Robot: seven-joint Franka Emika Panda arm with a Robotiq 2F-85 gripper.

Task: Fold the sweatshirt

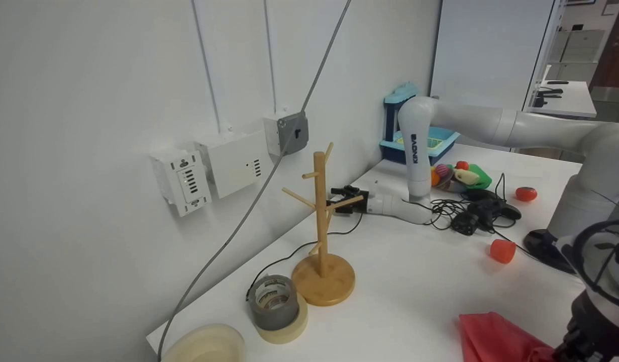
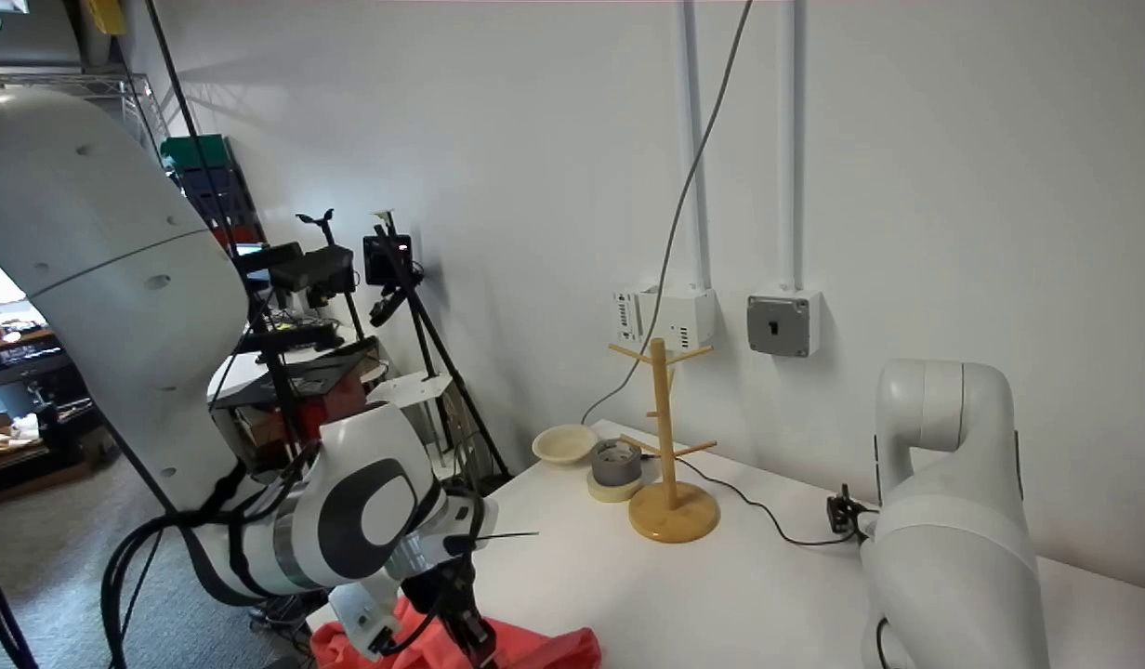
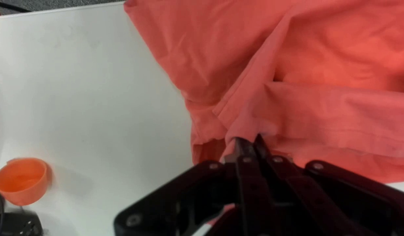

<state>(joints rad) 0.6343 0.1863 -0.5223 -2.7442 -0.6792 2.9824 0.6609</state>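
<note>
The coral-red sweatshirt (image 3: 320, 59) lies rumpled on the white table and fills the upper right of the wrist view, with folds and a seamed edge near its middle. Part of it shows at the bottom right of an exterior view (image 1: 498, 339) and at the bottom of an exterior view (image 2: 554, 648). My gripper (image 3: 253, 139) points down at the sweatshirt. Its two fingertips are close together, with a fold of the fabric pinched at the tips. The gripper also shows dark against the cloth in both exterior views (image 1: 560, 350) (image 2: 480, 641). Much of the sweatshirt is cut off there.
A wooden stand (image 1: 323, 281), stacked tape rolls (image 1: 274, 306) and a cream bowl (image 2: 564, 444) stand towards the wall. A small orange-red cup (image 3: 21, 180) lies left of the sweatshirt. A second white arm (image 2: 954, 557), cables and controllers (image 1: 483, 211) occupy the table's far end.
</note>
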